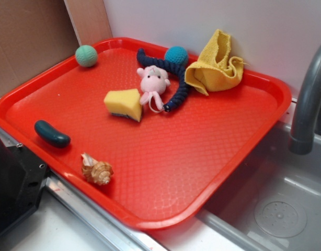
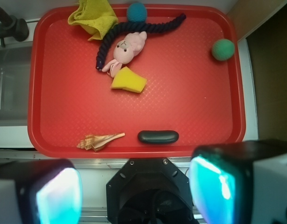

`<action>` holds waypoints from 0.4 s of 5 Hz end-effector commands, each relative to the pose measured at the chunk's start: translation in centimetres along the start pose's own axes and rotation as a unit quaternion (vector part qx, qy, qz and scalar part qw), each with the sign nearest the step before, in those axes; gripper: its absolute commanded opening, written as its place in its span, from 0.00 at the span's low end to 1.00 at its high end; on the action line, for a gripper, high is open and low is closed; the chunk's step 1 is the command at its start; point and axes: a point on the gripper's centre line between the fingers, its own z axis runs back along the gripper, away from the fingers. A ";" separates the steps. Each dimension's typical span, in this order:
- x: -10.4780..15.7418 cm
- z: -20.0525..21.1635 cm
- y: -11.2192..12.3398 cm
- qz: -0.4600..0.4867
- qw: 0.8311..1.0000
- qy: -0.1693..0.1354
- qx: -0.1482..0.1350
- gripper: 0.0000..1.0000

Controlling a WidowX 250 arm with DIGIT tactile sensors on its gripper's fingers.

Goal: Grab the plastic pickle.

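The plastic pickle [image 1: 52, 134] is a small dark teal capsule lying flat near the front left rim of the red tray [image 1: 213, 157]. In the wrist view the pickle [image 2: 158, 136] sits just inside the tray's [image 2: 64, 102] near rim, well below and ahead of my gripper [image 2: 136, 191]. My gripper hangs high above the robot's black base, its teal-padded fingers [image 2: 59, 198] wide apart with nothing between them. The gripper does not show in the exterior view.
On the tray lie a seashell [image 2: 99, 141], a yellow sponge wedge [image 2: 128, 81], a pink plush toy [image 2: 126, 50], a dark navy rope [image 2: 134, 30], two knitted balls [image 2: 223, 49] and a yellow cloth [image 2: 93, 16]. A sink and faucet [image 1: 307, 104] adjoin the tray.
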 end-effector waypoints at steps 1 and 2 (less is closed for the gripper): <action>0.0 0.0 0.0 0.000 1.000 0.000 0.000 1.00; -1.2 -4.7 4.6 0.126 0.992 0.003 -0.002 1.00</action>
